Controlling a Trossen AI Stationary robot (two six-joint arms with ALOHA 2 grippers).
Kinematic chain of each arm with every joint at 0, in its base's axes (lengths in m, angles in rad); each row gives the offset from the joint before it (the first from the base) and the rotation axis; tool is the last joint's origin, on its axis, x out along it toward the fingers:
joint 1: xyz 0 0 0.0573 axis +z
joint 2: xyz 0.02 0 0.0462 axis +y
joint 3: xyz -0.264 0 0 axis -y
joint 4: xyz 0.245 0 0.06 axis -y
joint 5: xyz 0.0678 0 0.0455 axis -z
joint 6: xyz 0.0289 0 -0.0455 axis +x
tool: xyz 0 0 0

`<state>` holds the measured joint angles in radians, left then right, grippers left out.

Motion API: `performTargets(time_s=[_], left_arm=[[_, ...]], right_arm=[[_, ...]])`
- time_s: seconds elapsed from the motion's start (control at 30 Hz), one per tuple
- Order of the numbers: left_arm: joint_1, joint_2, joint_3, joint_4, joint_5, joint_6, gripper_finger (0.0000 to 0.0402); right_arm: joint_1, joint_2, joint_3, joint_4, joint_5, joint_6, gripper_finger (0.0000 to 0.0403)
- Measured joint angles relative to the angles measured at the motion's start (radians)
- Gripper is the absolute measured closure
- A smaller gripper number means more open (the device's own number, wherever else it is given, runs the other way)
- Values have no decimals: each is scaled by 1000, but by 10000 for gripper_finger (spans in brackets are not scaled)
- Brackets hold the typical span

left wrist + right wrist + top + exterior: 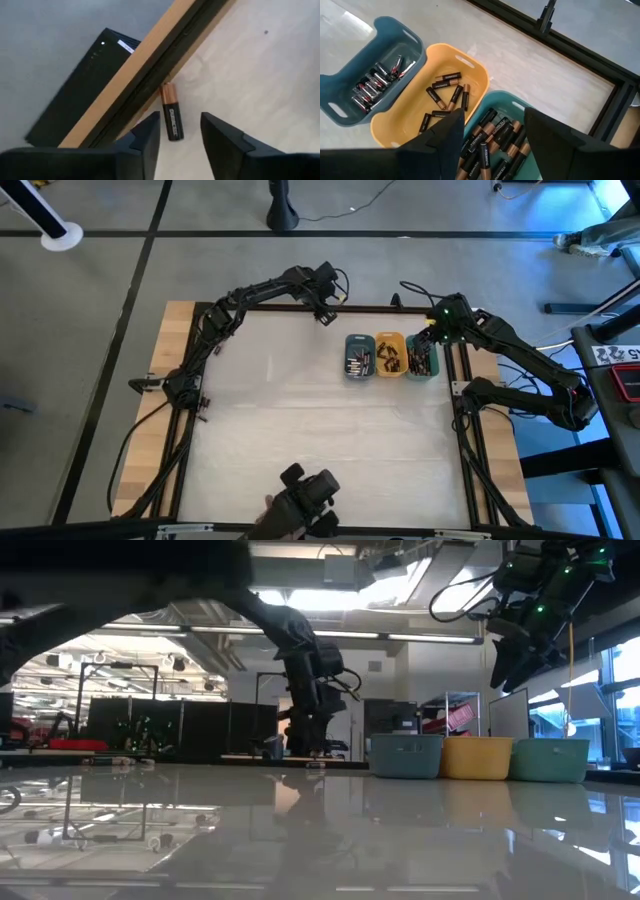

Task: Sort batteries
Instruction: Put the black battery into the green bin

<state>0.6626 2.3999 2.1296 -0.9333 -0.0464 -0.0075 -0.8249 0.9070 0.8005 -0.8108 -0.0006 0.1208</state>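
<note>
One battery [171, 112], black with a copper end, lies flat on the pale table close against the dark rail [150, 75] at the far edge. My left gripper [180, 127] hangs just above it, open, with a finger standing on either side of the battery's black end and not touching it. It shows at the table's far edge in the high view [325, 315]. My right gripper [492, 125] is open with nothing in it, above the green tray [492, 97]. More batteries fill the slate-blue tray [350, 80], the orange tray [400, 122] and the green one.
The three trays stand side by side at the far right of the table: blue [359, 356], orange [389, 354], green [421, 358]. A black box [80, 85] lies on the floor beyond the far rail. The wide middle and near part of the table [300, 430] is bare.
</note>
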Motion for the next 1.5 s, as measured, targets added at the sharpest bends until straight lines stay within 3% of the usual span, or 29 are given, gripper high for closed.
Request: performTargets(time_s=[0.2,0.67,0.8,1.0,1.27,1.4,1.5], left_arm=[[13,27,0,14,17,-41,245],[48,94,6,24,125,-41,260],[58,95,6,14,136,-26,288],[60,97,5,2,142,8,371],[60,71,-1,-36,175,-10,366],[52,17,-7,-43,269,-1,367],[43,-51,-1,-25,428,30,367]], right_arm=[[0,0,0,0,0,1,196],[0,0,0,0,-3,4,196],[0,0,0,0,-3,4,196],[0,0,0,-2,-5,8,196],[0,0,0,-30,-19,13,196],[0,0,-22,36,-55,4,196],[0,0,-58,164,-199,-13,196]])
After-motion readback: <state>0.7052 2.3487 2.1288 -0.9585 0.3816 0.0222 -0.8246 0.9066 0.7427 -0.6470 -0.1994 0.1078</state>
